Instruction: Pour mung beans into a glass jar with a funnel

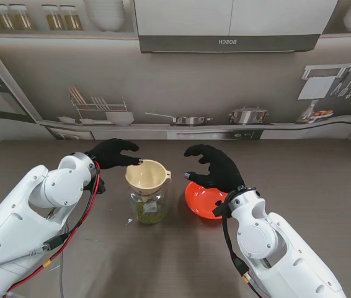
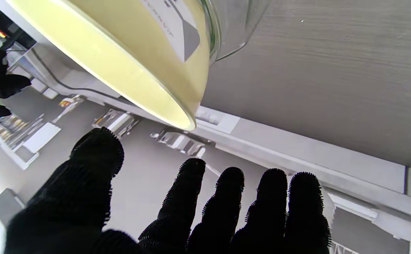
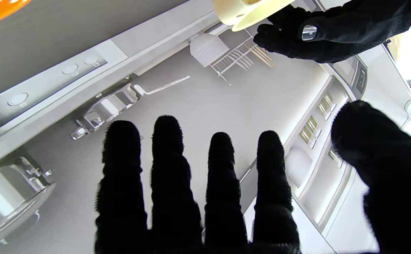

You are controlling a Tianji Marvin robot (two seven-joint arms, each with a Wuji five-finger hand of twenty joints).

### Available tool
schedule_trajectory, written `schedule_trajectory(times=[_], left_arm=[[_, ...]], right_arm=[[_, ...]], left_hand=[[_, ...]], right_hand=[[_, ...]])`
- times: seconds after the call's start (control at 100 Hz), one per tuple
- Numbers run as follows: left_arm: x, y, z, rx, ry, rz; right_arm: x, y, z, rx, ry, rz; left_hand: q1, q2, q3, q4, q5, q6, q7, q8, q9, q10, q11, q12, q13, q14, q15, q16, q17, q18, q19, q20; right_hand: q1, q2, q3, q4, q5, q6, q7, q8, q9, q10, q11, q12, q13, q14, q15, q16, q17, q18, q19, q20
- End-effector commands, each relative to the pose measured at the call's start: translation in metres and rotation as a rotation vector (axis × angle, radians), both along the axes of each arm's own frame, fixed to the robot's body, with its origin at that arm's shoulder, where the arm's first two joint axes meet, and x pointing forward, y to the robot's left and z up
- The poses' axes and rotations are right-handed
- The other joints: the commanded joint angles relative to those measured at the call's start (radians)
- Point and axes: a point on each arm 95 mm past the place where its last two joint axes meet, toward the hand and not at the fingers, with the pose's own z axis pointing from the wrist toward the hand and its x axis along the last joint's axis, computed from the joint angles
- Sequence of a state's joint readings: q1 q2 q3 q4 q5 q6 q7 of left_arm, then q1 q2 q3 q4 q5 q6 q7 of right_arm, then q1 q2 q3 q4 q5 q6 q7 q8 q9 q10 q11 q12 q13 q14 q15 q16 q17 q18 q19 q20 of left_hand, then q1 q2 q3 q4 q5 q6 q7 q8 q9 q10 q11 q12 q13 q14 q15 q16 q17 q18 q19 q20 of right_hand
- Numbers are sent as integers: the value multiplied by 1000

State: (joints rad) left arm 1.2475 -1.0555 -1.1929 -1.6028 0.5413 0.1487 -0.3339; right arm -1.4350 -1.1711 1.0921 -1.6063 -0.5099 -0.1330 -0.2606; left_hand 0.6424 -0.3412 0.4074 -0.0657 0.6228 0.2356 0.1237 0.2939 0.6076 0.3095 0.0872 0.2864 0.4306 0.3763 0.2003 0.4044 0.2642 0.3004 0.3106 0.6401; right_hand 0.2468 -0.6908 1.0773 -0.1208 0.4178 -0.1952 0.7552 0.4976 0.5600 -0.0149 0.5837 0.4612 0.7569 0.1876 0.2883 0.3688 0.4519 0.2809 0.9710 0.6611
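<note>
Table: grey-brown wood-grain table top (image 1: 324, 186) carrying everything below; the kitchen wall beyond it looks like a printed backdrop.

Left arm: white, jointed, with red cable (image 1: 81, 217) along it, rising from the near-left corner.

Right arm: white, jointed, with black cable (image 1: 230, 245), rising from the near-right corner.

Left hand: black-gloved left hand (image 1: 112, 153) at the far-left side of the funnel rim. Fingers spread and holding nothing; in the left wrist view the fingertips (image 2: 230, 183) stand clear of the funnel wall, gap visible. In the stand view one fingertip lies right by the rim; contact there cannot be told.

Right hand: black-gloved right hand (image 1: 216, 166) raised over the far edge of the orange bowl, palm turned toward the funnel, fingers curled loosely and apart, nothing in its grasp. Right wrist view confirms four fingers (image 3: 168, 158) and thumb free.

Bowl: shallow orange plastic bowl (image 1: 201, 200) on the table, right of the jar, near it but apart; partly hidden by the right wrist. Contents not discernible.

Funnel: pale cream plastic funnel (image 1: 146, 176) seated upright in the jar mouth, small tab on its right rim.

Jar: clear glass jar (image 1: 149, 208) at table centre, paper label on its side, a green layer of mung beans (image 1: 149, 213) in the lower part.

Debris: small pale speck (image 1: 130, 220) on the table just left of the jar; too small to identify.
</note>
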Motion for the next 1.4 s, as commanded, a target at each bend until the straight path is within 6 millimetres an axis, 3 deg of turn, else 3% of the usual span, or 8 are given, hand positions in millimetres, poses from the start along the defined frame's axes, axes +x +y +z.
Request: schedule_trajectory(times=[0.0,0.12,0.21,0.23,0.3,0.56,1.05,1.39], left_arm=[[2,-3,3,16,24,-7],[4,-7,5,67,67,-9],[5,-9,5,103,89,-9],[5,-9,6,109,95,-8],[6,-11,6,124,111,-4],[15,-17,2,185,165,18],[25,-29,-10,280,203,1],[28,-31,-21,317,162,-4]], right_arm=[[-1,1,-4,2,18,7],[0,0,-5,11,23,4],[0,0,-5,16,25,5],[0,0,-5,16,25,5],[0,0,-5,17,24,6],[0,2,-6,26,27,12],[0,1,-6,39,37,13],[0,2,-7,41,45,19]], left_hand=[[-47,51,-31,38,-11,19,-9,-6,28,20,6,13,28,16,28,20,26,18,23,35],[-62,52,-68,43,2,43,-5,-4,57,40,13,27,59,22,72,48,43,16,98,92],[-69,53,-90,46,11,76,-1,1,79,60,19,39,91,23,112,75,0,5,296,132],[-69,54,-97,48,12,81,-1,3,83,62,20,42,95,23,119,81,-21,2,379,84],[-74,49,-98,48,22,110,9,13,103,76,25,48,118,25,150,101,-48,-3,538,25],[-111,28,-43,40,124,158,71,58,212,92,72,89,219,43,263,160,11,24,738,15],[-160,-37,154,35,317,46,300,272,445,5,252,330,439,1,558,307,201,53,1058,70],[-155,-86,299,31,469,-41,526,367,661,-79,388,460,668,-23,672,298,405,95,1189,25]], right_hand=[[-13,19,1,19,23,-17,-6,27,0,3,1,8,4,-9,-6,-4,4,24,-10,24],[-13,21,1,19,28,-16,-6,28,3,4,1,8,6,-8,-5,-4,5,26,-10,25],[-12,23,0,20,28,-16,-7,28,4,5,1,8,8,-8,-5,-4,4,27,-10,26],[-12,23,0,20,29,-17,-7,28,5,6,1,9,7,-6,-5,-4,4,27,-10,26],[-13,24,0,20,30,-17,-7,28,5,7,0,8,9,-9,-5,-3,4,26,-10,26],[-14,29,-2,21,34,-17,-8,29,6,8,-1,9,8,-8,-6,-3,3,26,-11,27],[-15,39,-6,22,41,-12,-10,30,11,10,-2,9,11,-7,-5,-2,3,26,-11,29],[-16,49,-9,24,46,-8,-10,30,10,13,-3,9,11,-8,-5,-2,2,25,-10,30]])
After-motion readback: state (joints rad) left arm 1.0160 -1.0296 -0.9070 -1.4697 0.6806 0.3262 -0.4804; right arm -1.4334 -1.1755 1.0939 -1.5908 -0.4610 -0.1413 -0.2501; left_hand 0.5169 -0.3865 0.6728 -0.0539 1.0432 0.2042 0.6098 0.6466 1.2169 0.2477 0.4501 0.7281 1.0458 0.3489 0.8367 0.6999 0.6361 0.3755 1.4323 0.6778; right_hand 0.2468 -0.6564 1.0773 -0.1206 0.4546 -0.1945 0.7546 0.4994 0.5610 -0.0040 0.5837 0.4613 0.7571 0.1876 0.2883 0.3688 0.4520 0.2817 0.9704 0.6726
